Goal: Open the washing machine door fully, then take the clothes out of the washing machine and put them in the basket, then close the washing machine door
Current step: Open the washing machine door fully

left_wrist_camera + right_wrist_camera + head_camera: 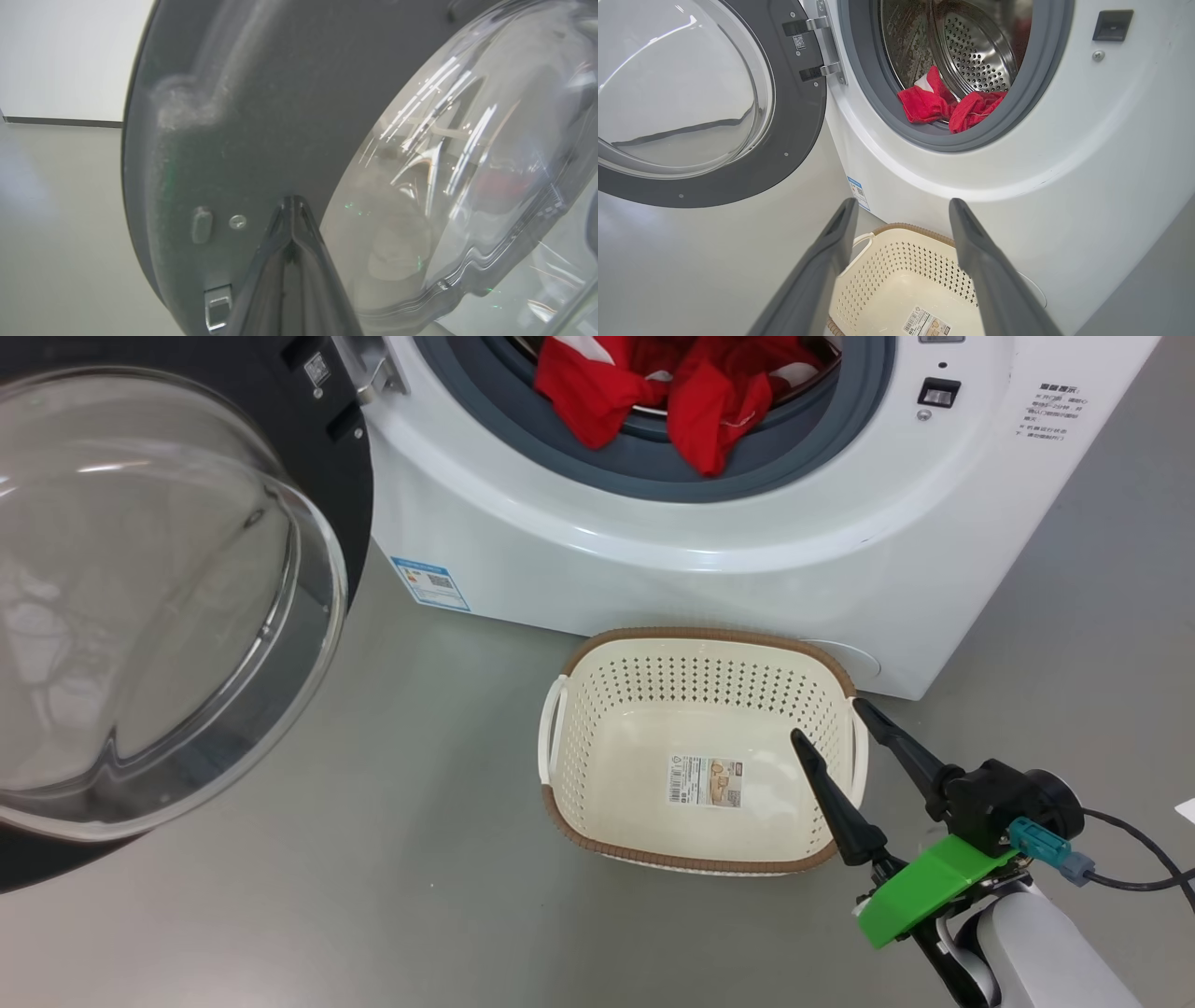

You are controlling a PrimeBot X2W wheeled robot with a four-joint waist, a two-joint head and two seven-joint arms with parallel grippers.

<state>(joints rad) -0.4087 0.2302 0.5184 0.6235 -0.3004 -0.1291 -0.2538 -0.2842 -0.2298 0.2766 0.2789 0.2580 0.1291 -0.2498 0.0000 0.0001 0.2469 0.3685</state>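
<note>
Head view: the door [159, 607] takes up the left of the frame, swung out wide with its glass bowl bulging toward the camera. At top centre the clothes [672, 392] lie in the mouth of the washer [653, 551], and two red folds spill down over the grey gasket [644, 467]. The basket [700, 637] sits empty on the floor, just below the washer's front. At lower right the right claw [826, 719] hovers over the basket's right rim, its fingers spread and empty.

Left wrist view: the left claw [292, 205] rises from bottom centre with its fingers pressed together, gripping nothing. Its tip points at the dark inner rim of the door [210, 116]. I cannot tell whether it touches.

Right wrist view: the right claw [902, 203] is wide open, with the basket [896, 229] between its fingers at the bottom of the frame. The clothes [943, 105] are above it, bunched at the low lip of the steel drum [976, 46].

The clothes look soft, light and limp. They will likely sag, trail and drag on the gasket when lifted. The thick bunched folds hanging over the lip seem the best place to pinch, taken deep in the fabric, not by a thin edge. The basket looks light and may slide if nudged.
</note>
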